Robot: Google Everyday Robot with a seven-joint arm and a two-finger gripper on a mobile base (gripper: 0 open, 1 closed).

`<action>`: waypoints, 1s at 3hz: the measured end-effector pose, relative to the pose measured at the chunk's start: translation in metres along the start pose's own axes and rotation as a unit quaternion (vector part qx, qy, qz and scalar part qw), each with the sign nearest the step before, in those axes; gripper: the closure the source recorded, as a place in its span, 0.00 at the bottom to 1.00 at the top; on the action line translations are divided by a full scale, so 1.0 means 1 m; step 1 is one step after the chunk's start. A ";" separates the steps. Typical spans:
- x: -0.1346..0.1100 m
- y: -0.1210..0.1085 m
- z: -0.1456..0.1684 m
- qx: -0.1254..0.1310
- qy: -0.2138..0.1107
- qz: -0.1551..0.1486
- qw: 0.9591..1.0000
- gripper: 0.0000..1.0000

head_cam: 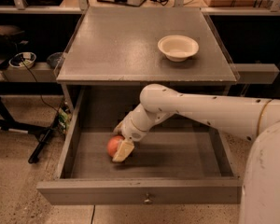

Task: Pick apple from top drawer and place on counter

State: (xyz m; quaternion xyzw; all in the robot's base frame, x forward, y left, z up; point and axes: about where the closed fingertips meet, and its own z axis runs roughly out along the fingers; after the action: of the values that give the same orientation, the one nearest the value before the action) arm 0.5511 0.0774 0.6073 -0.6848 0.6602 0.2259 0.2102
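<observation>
The apple [112, 146], small and red-orange, lies on the floor of the open top drawer [140, 197], left of the middle. My gripper [121, 149] reaches down into the drawer from the right and sits right at the apple, with its cream tip covering the apple's right side. Whether it grips the apple does not show. The grey counter [130, 45] is the cabinet's top, straight above the drawer.
A white bowl [178, 47] stands on the counter's right front part. My white arm [210, 111] crosses the drawer's right half. Dark shelves with bowls and cables stand to the left, and a black stand leg lies on the speckled floor beside the drawer.
</observation>
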 end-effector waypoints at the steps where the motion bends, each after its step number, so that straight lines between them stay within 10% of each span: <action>1: 0.000 0.000 0.000 0.000 0.000 0.000 1.000 0.50; 3: 0.000 0.000 0.000 0.000 0.000 0.000 1.000 0.96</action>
State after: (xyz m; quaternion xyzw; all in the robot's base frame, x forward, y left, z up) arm 0.5511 0.0774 0.6072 -0.6848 0.6602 0.2260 0.2101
